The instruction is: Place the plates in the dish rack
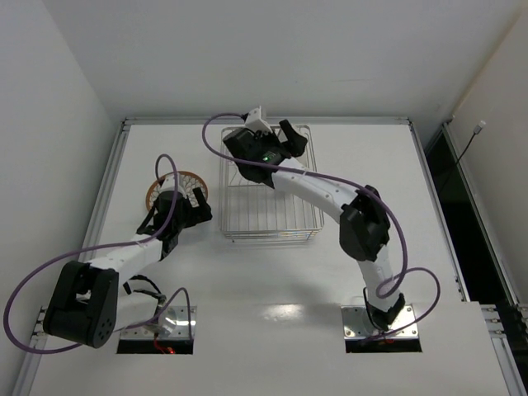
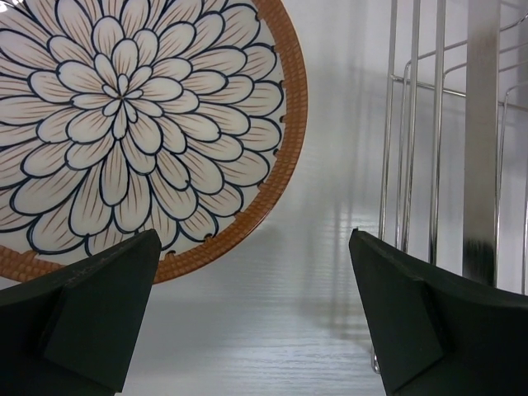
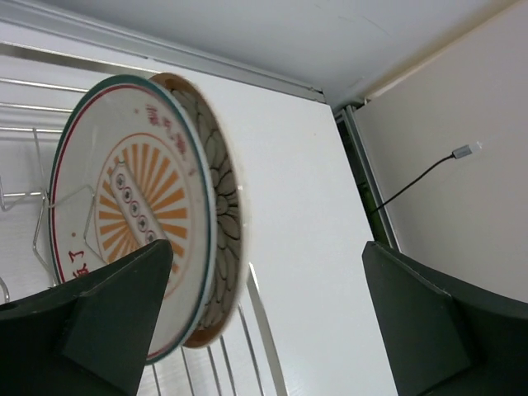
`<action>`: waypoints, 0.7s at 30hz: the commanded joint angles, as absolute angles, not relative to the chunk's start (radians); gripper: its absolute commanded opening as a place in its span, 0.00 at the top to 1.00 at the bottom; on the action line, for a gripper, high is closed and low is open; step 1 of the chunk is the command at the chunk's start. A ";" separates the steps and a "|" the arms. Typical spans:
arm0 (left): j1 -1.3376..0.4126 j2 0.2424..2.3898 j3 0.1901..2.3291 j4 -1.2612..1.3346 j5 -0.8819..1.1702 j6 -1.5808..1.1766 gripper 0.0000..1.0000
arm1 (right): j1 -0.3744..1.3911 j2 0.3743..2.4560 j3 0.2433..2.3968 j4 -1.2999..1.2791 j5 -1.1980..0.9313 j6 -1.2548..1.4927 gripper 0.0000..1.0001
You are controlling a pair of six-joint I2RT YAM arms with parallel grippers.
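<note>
Plates (image 3: 124, 214) in dish rack (image 1: 268, 219): two upright.
Third plate (image 2: 132, 124) flat on surface (image 2: 330, 165), left of rack; left end effector (image 2: 254, 239), right end effector (image 3: 268, 247) both spread apart.

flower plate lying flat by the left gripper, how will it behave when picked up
Likely stiff and breakable: the flower plate looks like glazed ceramic. Its glossy face and the sheen on the table suggest it may slide rather than lift when nudged. Lying flat, its low rim gives the open left gripper little to pinch, so it could slip.

Two upright plates (image 3: 124, 214) (in rack (image 3: 266, 330))
</note>
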State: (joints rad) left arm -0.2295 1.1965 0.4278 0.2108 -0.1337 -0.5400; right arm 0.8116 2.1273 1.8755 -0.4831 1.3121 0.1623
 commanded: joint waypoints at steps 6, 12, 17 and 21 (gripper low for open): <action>-0.251 1.189 0.527 0.070 -0.322 -0.541 0.01 | 0.841 1.804 1.676 -0.424 1.232 0.210 0.00; -0.272 1.288 0.668 -0.157 -0.584 -0.641 0.01 | 0.851 1.513 1.381 -0.362 1.111 0.270 0.00; -0.284 1.373 0.770 -0.198 -0.566 -0.675 0.01 | 0.870 1.368 1.214 -0.348 1.062 0.291 0.00; -0.308 1.442 0.869 -0.172 -0.544 -0.585 0.01 | 0.870 1.306 1.157 -0.357 1.062 0.313 0.00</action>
